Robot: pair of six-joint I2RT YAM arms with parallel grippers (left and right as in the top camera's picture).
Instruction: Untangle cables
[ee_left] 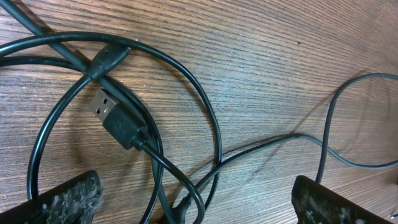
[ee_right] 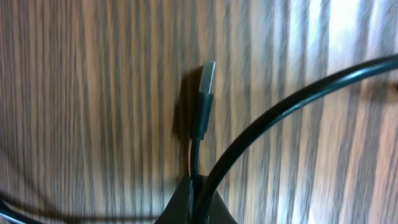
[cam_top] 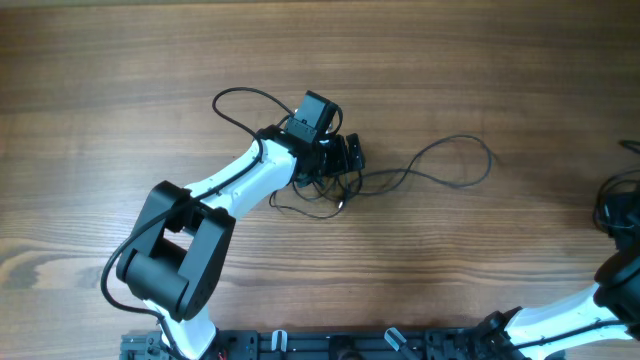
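The cables [cam_top: 440, 170] are thin black cords lying in loose loops at mid table, tangled under my left gripper [cam_top: 338, 160]. In the left wrist view the left gripper [ee_left: 199, 208] is open and low over the wood. Several crossing cords [ee_left: 211, 143] and a cord end lie between its fingers, untouched. A USB plug [ee_left: 102, 107] lies just ahead inside a cord loop. My right gripper [cam_top: 620, 215] is at the far right edge. In the right wrist view it [ee_right: 196, 202] is shut on a black cable [ee_right: 273, 115], with that cable's metal plug [ee_right: 207, 93] hanging over the table.
The wooden table [cam_top: 120, 70] fills the views. One cord loop reaches out to the upper left [cam_top: 232, 100] of the left wrist. The arm bases and a black rail [cam_top: 330, 345] run along the front edge.
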